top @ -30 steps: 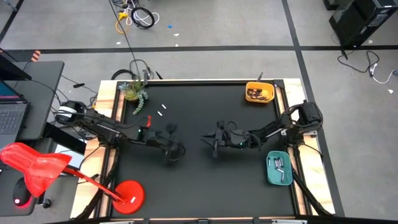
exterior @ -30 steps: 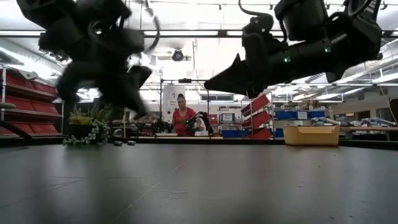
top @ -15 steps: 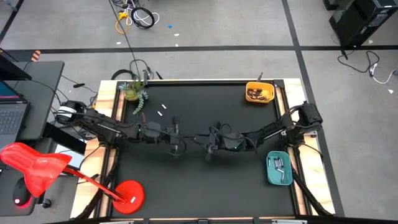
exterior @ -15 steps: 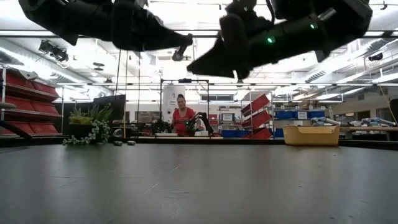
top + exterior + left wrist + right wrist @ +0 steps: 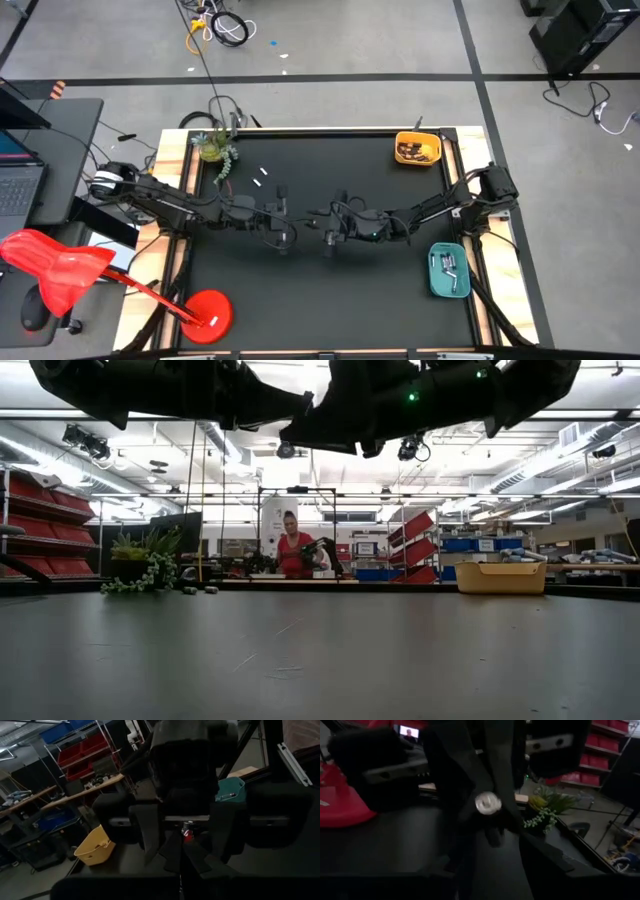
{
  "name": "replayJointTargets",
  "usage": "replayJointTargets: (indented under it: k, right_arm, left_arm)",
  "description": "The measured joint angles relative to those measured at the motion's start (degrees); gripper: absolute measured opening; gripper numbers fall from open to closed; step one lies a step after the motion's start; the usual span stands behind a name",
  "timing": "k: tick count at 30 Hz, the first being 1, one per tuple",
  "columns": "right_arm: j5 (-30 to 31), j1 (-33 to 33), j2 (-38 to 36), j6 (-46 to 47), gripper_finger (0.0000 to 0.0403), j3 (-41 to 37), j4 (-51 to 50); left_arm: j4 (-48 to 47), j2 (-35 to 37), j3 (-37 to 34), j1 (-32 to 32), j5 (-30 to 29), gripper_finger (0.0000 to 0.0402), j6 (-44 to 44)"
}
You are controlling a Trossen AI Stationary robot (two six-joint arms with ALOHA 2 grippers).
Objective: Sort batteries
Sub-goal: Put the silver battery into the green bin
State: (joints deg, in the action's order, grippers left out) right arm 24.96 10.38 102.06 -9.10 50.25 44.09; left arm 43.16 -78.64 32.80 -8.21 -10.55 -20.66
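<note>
My left gripper (image 5: 292,228) hangs level above the middle of the table, shut on a small battery (image 5: 186,833) with a red body and a silvery end (image 5: 487,802). My right gripper (image 5: 322,232) faces it from the table's right, open. Its fingers (image 5: 145,836) stand on either side of the battery; I cannot tell whether they touch it. Two white batteries (image 5: 262,177) lie on the mat at the far left. A yellow tray (image 5: 418,148) and a teal tray (image 5: 448,270) both hold batteries. My left gripper pinches the battery's red body (image 5: 185,837) between the free ends of its two fingers (image 5: 200,857). The fingers come level from the table's left. The battery is lifted clear of the table, and its silvery end points toward my right gripper.
A small plant (image 5: 215,148) stands at the far left corner, with two loose batteries (image 5: 200,589) beside it. A red lamp (image 5: 205,312) stands on the mat at the near left corner. A person (image 5: 293,550) sits far behind the table.
My left gripper has risen and tipped up from pointing down to level, staying shut. My right gripper has risen and gone toward the table's left, up to the left gripper, so the two now meet above the table's middle.
</note>
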Motion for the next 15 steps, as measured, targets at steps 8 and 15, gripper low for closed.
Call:
replayJointTargets:
  k: [8,15]
  right_arm:
    - [-0.84,-0.03,0.0,-0.14,0.0154,0.1,1.43]
    - [-1.07,-0.01,0.01,-1.6,0.009,0.1,2.06]
  left_arm:
    - [-0.66,0.05,0.07,0.0,-1.03,0.0,0.33]
    - [-1.59,0.12,0.17,0.03,-1.59,0.0,0.88]
